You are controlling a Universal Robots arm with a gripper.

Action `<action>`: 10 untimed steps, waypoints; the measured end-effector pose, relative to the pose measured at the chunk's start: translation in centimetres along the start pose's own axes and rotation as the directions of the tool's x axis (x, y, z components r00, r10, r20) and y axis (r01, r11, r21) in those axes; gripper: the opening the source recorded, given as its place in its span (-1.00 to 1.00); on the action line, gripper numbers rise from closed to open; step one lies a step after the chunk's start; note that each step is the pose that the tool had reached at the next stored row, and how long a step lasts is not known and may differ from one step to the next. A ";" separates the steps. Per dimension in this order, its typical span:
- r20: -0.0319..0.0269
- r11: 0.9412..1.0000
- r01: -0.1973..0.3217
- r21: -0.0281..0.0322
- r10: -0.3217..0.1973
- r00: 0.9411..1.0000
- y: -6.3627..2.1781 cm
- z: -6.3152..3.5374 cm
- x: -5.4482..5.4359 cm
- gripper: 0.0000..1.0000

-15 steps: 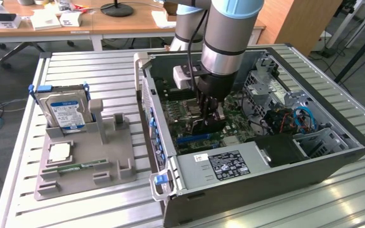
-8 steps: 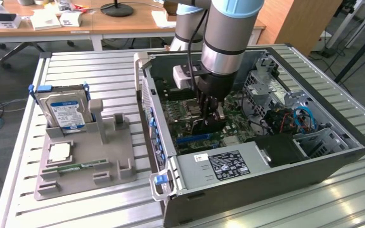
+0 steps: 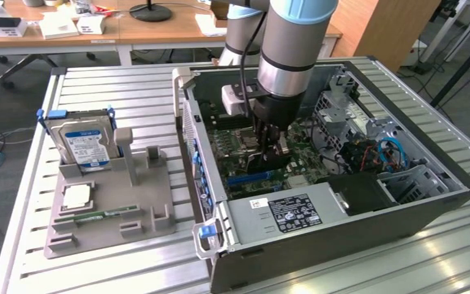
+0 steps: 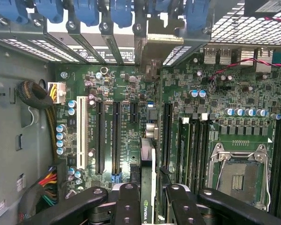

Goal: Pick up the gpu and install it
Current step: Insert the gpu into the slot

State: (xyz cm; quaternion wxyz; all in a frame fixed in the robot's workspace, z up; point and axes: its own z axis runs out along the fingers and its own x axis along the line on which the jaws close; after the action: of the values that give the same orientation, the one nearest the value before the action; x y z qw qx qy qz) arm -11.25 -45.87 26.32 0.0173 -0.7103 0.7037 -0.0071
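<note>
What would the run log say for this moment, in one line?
gripper: shut on gpu | gpu: edge-on, over motherboard slots | location: inside open computer case | seated: cannot tell

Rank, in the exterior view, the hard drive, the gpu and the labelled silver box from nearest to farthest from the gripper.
1. The gpu, held in the gripper, inside the case.
2. The labelled silver box, in the case's near corner.
3. The hard drive, outside the case on the grey stand, exterior view's left.
</note>
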 end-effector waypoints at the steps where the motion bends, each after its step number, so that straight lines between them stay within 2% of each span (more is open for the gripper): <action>1: 0.000 1.000 0.000 0.000 0.000 1.000 0.00 0.00 0.0 -0.48; 10: 0.000 1.000 -0.005 -0.001 0.005 1.000 0.01 -0.01 0.0 -0.48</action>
State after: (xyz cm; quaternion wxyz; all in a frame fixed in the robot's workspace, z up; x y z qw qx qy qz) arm -11.25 -45.87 26.32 0.0170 -0.7085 0.7055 -0.0069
